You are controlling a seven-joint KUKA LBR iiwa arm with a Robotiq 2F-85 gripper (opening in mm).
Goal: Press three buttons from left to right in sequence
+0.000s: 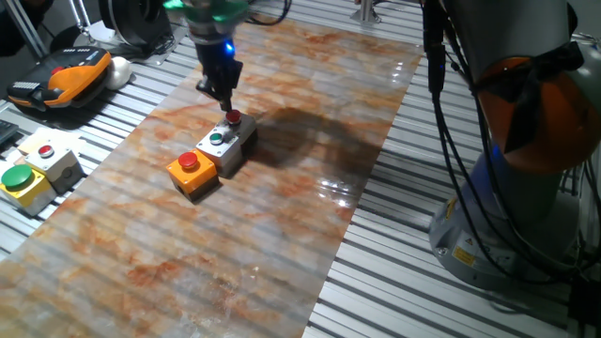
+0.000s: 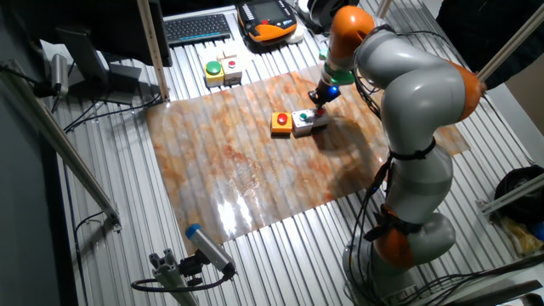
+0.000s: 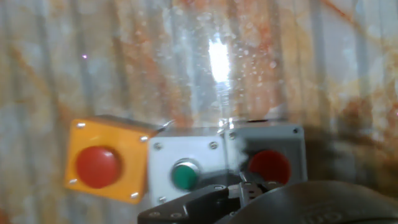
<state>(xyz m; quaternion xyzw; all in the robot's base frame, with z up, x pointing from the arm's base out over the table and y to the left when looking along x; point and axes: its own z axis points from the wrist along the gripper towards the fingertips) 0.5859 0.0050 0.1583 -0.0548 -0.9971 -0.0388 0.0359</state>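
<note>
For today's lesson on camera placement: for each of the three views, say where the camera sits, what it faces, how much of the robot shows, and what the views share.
One fixed view: raised above the table's edge, facing the three buttons; shows the tool and arm base.
The other fixed view: high above, facing the whole table; shows the whole arm.
Hand view: on the hand, looking down at the buttons; shows only the tool's tip.
Shared: all show the button row.

Three square button boxes stand in a touching row on the marbled mat [image 1: 282, 235]. The orange box [image 1: 192, 173] carries a red cap. The middle grey box [image 1: 219, 146], next to the orange box, carries a green cap. The end grey box [image 1: 240, 127], beyond it, carries a red cap.
</note>
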